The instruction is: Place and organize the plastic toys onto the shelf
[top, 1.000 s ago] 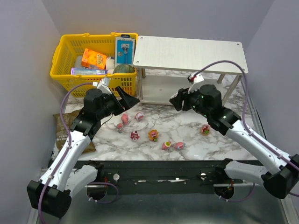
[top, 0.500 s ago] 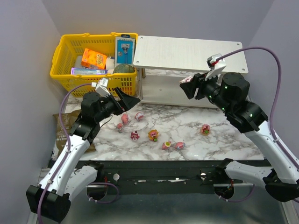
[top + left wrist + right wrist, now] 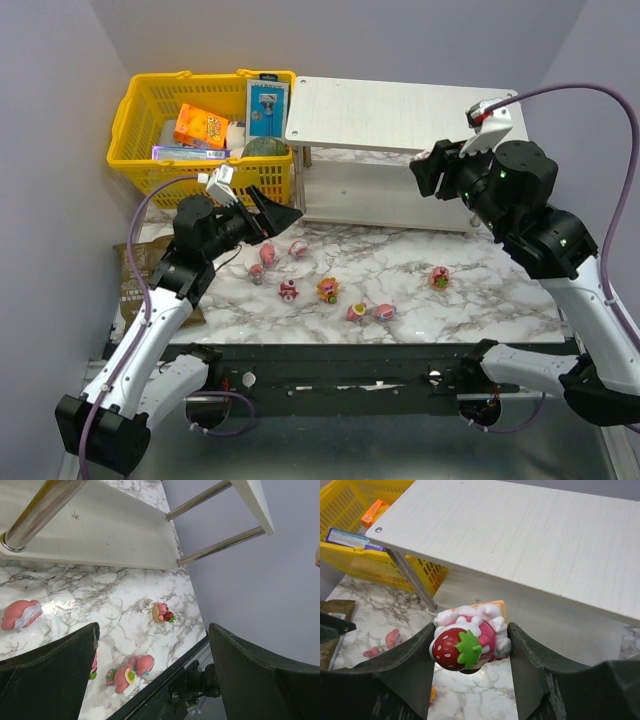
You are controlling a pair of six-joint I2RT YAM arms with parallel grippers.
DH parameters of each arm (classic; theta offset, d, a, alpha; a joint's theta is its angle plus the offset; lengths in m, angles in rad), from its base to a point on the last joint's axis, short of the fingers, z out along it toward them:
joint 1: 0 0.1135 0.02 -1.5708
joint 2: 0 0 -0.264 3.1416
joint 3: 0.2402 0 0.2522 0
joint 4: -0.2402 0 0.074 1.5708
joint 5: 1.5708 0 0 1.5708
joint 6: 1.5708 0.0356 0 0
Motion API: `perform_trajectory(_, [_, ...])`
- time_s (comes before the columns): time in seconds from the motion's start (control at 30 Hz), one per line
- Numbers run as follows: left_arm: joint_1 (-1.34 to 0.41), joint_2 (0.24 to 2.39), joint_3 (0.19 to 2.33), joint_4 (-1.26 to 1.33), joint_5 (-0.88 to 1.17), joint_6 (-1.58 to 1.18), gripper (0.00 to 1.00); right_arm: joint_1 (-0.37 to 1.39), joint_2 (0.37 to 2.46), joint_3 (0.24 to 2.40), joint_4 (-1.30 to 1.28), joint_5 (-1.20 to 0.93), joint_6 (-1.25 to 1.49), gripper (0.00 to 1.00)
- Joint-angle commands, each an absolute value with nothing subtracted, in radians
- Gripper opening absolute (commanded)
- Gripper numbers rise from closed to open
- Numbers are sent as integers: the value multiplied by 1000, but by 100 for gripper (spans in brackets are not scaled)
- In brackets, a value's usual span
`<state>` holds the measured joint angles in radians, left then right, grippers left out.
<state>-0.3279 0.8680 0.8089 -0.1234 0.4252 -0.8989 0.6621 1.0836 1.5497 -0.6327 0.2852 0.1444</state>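
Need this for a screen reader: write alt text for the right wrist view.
The right hand grips a pink strawberry-topped toy in front of the white shelf. A yellow basket sits at upper left.

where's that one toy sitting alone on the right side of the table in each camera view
top external: lone toy on the marble, right of the toy cluster, nearer than the shelf
left wrist: lone toy mid-picture, below the shelf's lower board
right wrist: not in it
shared landmark: the white shelf, in all three views
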Motion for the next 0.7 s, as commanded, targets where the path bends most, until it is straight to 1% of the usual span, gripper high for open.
perform_trajectory(0.0, [-331,890,845,-175,413,-883,99,669,1135,1675,-712,420,132,30])
perform_trajectory(0.07, [-331,894,839,-164,425,-893,99,666,1160,1716,-756,484,140,30])
perform_trajectory(0.2, [-331,893,830,-140,443,-894,99,624,1201,1778,-801,522,163,30])
perform_trajectory(0.23, [-331,893,828,-127,445,-897,99,608,1218,1795,-811,517,170,30])
perform_trajectory(0.37, [-331,900,827,-118,457,-894,99,441,1252,1825,-853,404,224,30])
perform_trajectory(0.67, [-331,870,819,-95,456,-884,99,269,1328,1858,-897,344,244,30])
